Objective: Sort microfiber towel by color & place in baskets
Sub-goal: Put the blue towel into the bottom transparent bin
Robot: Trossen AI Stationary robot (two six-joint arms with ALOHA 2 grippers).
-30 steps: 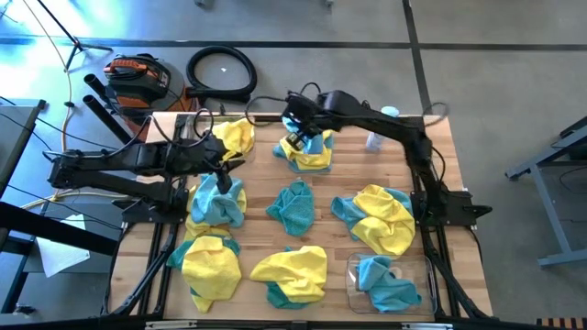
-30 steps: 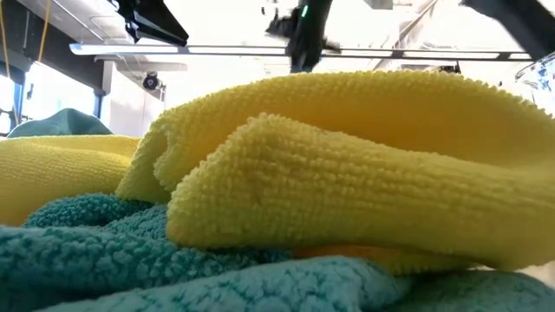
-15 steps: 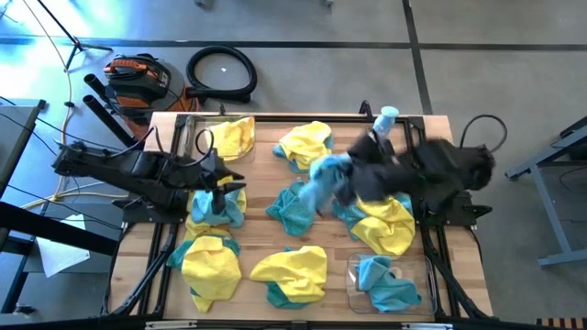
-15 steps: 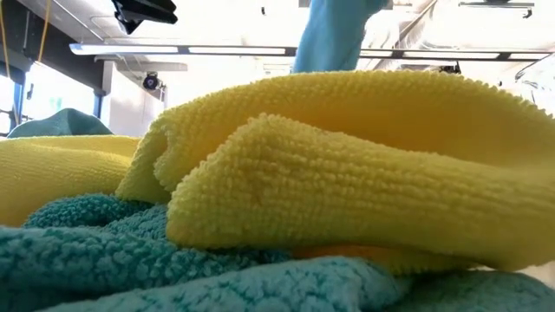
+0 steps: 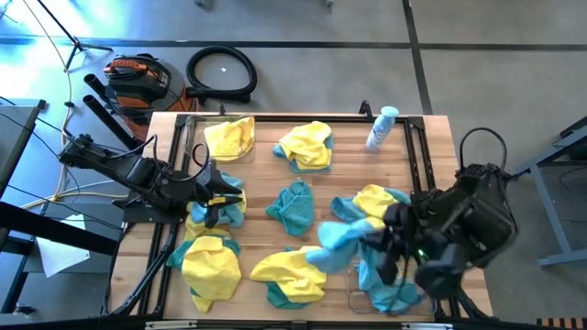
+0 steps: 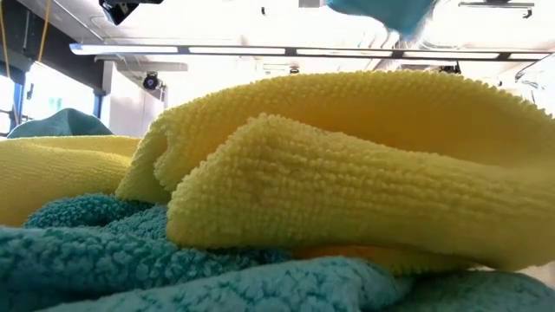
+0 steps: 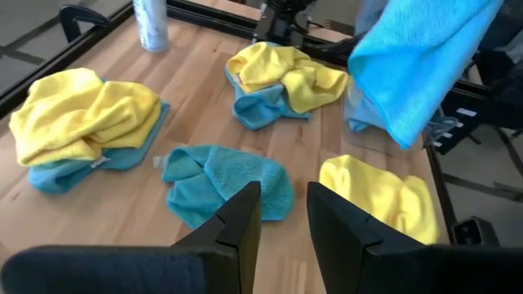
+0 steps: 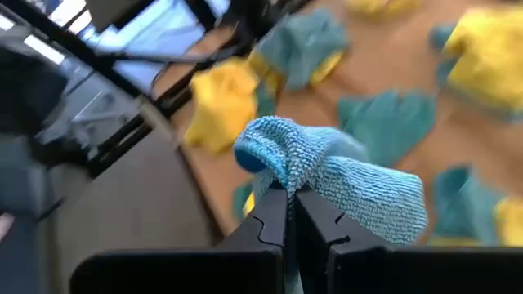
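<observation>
Yellow and teal-blue microfiber towels lie in heaps on the wooden table [image 5: 266,179]. My right gripper [image 5: 390,246] is at the near right, shut on a teal-blue towel [image 5: 335,243] that also shows in the left wrist view [image 7: 425,65] and the low view [image 6: 381,13]. A clear basket [image 5: 351,275] at the near right edge holds teal towels [image 5: 385,284]. A second clear basket [image 5: 183,137] at the far left holds a yellow towel [image 5: 229,137]. My left gripper [image 7: 283,216] is open, above the left yellow-and-teal heap [image 5: 225,206]. My right gripper pinches a bunched fold [image 8: 274,163] of the teal-blue towel between its two fingers. The towel is lifted clear of the table. Its free part [image 5: 330,246] hangs out from the fingers toward the table's left.
A white-and-blue spray bottle [image 5: 379,128] stands at the far right. Heaps of yellow over teal lie at the far middle [image 5: 307,145], right [image 5: 376,206], near middle [image 5: 289,270] and near left [image 5: 209,266]. A lone teal towel [image 5: 293,203] lies mid-table.
My right gripper has taken the teal-blue towel from the far-middle heap, lifted it clear and swung it toward the near right, beside the basket with teal towels. My left gripper has drawn back a little toward the near left.
</observation>
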